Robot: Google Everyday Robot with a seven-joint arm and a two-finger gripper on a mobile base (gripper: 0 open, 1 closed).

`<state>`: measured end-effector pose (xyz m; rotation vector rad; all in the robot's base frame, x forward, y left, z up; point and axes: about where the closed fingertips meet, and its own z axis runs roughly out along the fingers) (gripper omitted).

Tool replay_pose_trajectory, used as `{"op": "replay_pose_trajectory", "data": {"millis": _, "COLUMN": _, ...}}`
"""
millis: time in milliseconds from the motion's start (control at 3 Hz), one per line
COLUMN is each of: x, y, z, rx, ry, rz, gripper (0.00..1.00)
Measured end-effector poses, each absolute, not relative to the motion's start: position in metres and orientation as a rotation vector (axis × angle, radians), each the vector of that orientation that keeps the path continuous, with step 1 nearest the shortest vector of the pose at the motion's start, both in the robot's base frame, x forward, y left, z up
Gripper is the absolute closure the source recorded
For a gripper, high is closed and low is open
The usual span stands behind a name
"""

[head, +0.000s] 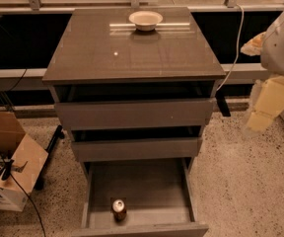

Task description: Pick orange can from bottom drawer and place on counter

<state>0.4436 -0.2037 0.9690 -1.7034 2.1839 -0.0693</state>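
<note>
The orange can [119, 209] stands upright near the front of the open bottom drawer [97, 191], a little left of its middle. The two drawers above are pulled out slightly. The counter [132, 53] is the glossy top slab of the cabinet. My gripper [266, 105] hangs at the right edge of the view, pointing down beside the cabinet at about the height of the top drawer. It is well above and to the right of the can and holds nothing that I can see.
A white bowl [145, 19] sits at the back middle of the counter. An open cardboard box [11, 167] with cables stands on the floor at the left. A white cable [238, 38] hangs at the cabinet's right rear. Speckled floor lies to the right.
</note>
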Motion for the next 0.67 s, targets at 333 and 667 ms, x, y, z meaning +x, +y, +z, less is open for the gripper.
{"op": "replay_pose_trajectory", "data": {"millis": 333, "x": 0.466, "y": -0.178, "z": 0.935, "rx": -1.65, "ry": 2.095, "rz": 0.062, "gripper": 0.0}}
{"op": "replay_pose_trajectory", "data": {"millis": 667, "x": 0.485, "y": -0.163, "z": 0.908, "rx": -1.606, "ry": 2.044, "rz": 0.162, "gripper": 0.0}}
